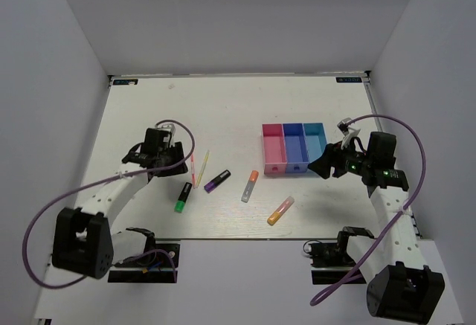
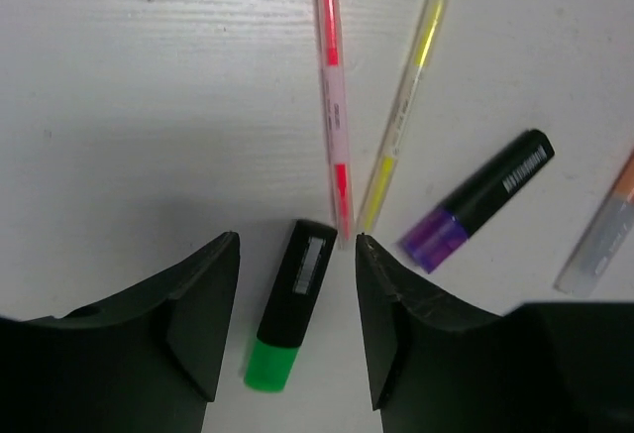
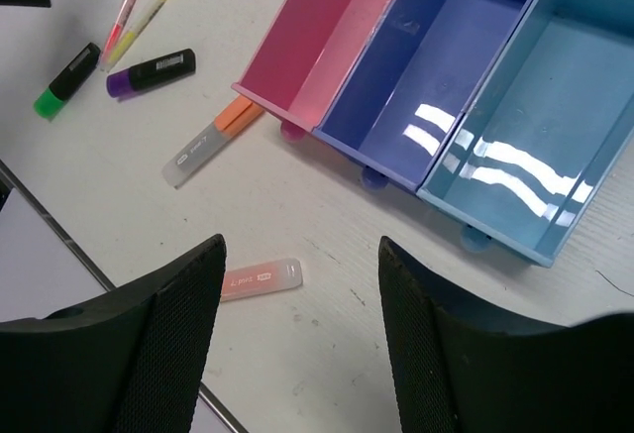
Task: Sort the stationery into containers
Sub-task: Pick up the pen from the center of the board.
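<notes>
The stationery lies left of the bins. A green-capped black marker lies on the table on the near side of my open left gripper, which hovers past it without touching it. A pink stick, a yellow stick and a purple-capped marker lie just beyond. The grey-orange marker and the orange-pink highlighter lie nearer the bins. The pink, blue and cyan bins look empty. My right gripper is open and empty, in front of the bins.
White walls enclose the table on three sides. The table's near edge runs close to the highlighter. Purple cables loop from both arms. The bins have small round knobs on their front faces.
</notes>
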Available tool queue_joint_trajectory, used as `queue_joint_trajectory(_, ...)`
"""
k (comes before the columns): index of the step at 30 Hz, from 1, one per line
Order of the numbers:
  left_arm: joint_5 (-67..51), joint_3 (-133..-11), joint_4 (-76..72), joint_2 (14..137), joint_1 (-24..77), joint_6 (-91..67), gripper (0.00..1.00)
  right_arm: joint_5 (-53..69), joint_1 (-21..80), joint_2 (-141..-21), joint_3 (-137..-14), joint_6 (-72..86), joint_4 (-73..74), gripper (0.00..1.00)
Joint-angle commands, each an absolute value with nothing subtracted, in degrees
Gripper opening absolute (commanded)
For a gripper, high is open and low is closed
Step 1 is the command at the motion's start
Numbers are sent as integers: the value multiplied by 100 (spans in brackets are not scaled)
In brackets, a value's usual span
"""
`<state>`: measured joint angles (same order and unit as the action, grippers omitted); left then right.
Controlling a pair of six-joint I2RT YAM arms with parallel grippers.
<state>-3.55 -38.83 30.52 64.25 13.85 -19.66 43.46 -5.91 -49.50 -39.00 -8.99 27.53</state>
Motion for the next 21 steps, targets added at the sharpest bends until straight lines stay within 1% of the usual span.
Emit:
queue_joint_trajectory(1, -54, -4271, 2629, 7230, 1511, -2021, 61, 4377, -571, -4948, -4166, -993, 2909, 66)
queue_joint_trajectory(7, 114, -4658, 2285, 8084, 1757, -1907, 61, 4368, -580, -5001, -4254, -1028, 3067, 66)
queue_joint_trajectory(9, 193, -4816, 2206, 8348, 1845, -1881, 61, 4351, -589, -5001, -4263, -1037, 3102, 67)
queue_joint_trajectory(14, 202, -5018, 2083, 8674, 1995, -1837, 61, 4324, -606, -4957, -4271, -1028, 3103, 68)
queue_joint_trajectory(16, 438, -5132, 2162, 8885, 2082, -1750, 61, 4315, -598, -4957, -4280, -1011, 3094, 70)
queue_joint_trajectory(18, 727, -5238, 2267, 9096, 2153, -1723, 59, 4333, -606, -4983, -4271, -984, 3103, 70)
queue_joint_trajectory(19, 773, -5238, 2285, 9158, 2188, -1697, 57, 4324, -606, -4992, -4271, -993, 3103, 70)
queue_joint_trajectory(21, 957, -5247, 2303, 9245, 2232, -1696, 54, 4333, -606, -5010, -4280, -993, 3103, 70)
